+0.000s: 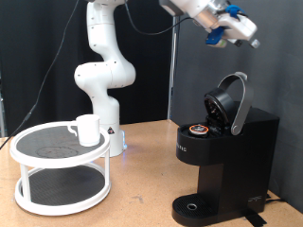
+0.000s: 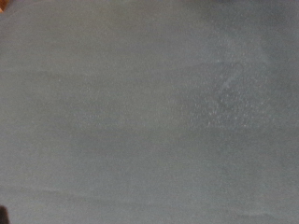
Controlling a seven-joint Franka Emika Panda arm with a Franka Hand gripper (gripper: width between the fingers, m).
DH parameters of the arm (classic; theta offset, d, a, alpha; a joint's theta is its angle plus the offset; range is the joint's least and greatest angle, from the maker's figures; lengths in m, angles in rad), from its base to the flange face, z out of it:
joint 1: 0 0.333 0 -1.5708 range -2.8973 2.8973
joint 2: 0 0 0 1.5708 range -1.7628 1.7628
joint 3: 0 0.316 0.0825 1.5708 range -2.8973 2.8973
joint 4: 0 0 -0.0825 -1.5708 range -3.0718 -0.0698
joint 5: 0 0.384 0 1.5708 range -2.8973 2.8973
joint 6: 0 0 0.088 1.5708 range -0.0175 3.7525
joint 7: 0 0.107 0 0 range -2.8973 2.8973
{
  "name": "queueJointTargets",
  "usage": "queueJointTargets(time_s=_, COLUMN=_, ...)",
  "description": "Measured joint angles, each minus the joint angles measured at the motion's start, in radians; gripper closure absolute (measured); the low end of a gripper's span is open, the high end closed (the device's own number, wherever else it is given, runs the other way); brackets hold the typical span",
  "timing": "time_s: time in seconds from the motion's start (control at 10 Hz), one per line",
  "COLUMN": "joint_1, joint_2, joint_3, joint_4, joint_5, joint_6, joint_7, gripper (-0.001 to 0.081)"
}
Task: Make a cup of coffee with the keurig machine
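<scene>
The black keurig machine point(image 1: 227, 151) stands at the exterior view's right with its hinged lid point(image 1: 230, 102) raised. A pod with a brown top point(image 1: 198, 130) sits in the open chamber. The white cup point(image 1: 87, 130) stands on the top tier of a white round tray stand point(image 1: 62, 165) at the exterior view's left. My gripper point(image 1: 223, 33) is high at the exterior view's top right, above the raised lid and apart from it, with grey and black fingers; nothing shows between them. The wrist view shows only a blank grey surface.
The arm's white base point(image 1: 104, 85) stands behind the tray stand. The machine's round drip tray point(image 1: 194, 205) at the bottom is bare. A black backdrop hangs behind the wooden table point(image 1: 142, 189).
</scene>
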Motion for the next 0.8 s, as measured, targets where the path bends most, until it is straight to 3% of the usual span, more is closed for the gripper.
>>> queueJointTargets(time_s=0.4, joint_1=0.003, joint_2=0.073, joint_3=0.079, joint_4=0.053, joint_5=-0.065, joint_6=0.076, joint_7=0.06, gripper=0.0072)
queueJointTargets(time_s=0.7, joint_1=0.001, joint_2=0.09, joint_3=0.093, joint_4=0.054, joint_5=-0.135, joint_6=0.105, joint_7=0.06, gripper=0.0098)
queueJointTargets(time_s=0.8, joint_1=-0.002, joint_2=0.09, joint_3=0.091, joint_4=0.052, joint_5=-0.151, joint_6=0.102, joint_7=0.05, gripper=0.0271)
